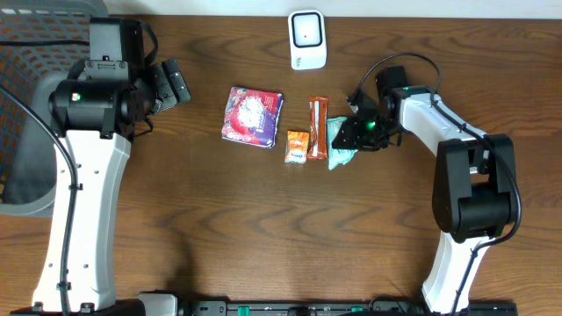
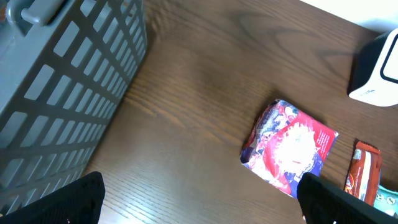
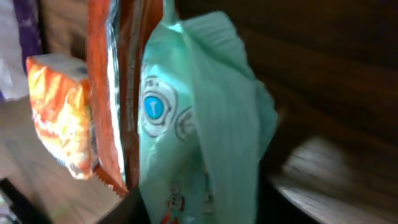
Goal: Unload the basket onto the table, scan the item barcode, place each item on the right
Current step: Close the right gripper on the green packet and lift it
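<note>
At the right end of the snack row sits the mint-green packet (image 1: pixel 339 151), and the right gripper (image 1: pixel 354 133) is right on its right-hand edge, overlapping it from above; the packet's long axis runs roughly from the far edge of the table (image 1: pixel 219 219) toward the near one, a little tilted, so the jaws come at it across its narrow width. I cannot tell how wide that gripper stands or whether it has the packet, since the wrist view is filled by wrapper and shows no fingers plainly. The left gripper (image 1: pixel 173 82) hangs wide and empty well off to the left, beside the grey slatted basket (image 1: pixel 26 105); the right arm is clearly the nearer one.

The white barcode scanner (image 1: pixel 307 39) stands beyond the row and slightly left of the gripper, so I judge the carry to be short, away and to the left.

The packet is thin, soft film, crinkled and pleated at its seam, with a round blue mark on its face; I expect it to flop and fold. Its left edge touches an orange-brown bar wrapper (image 1: pixel 317 128), glossy and stiff-edged; next to that comes a small orange packet (image 1: pixel 298 146), then a purple-and-red snack bag (image 1: pixel 253 115), puffy and shiny.
</note>
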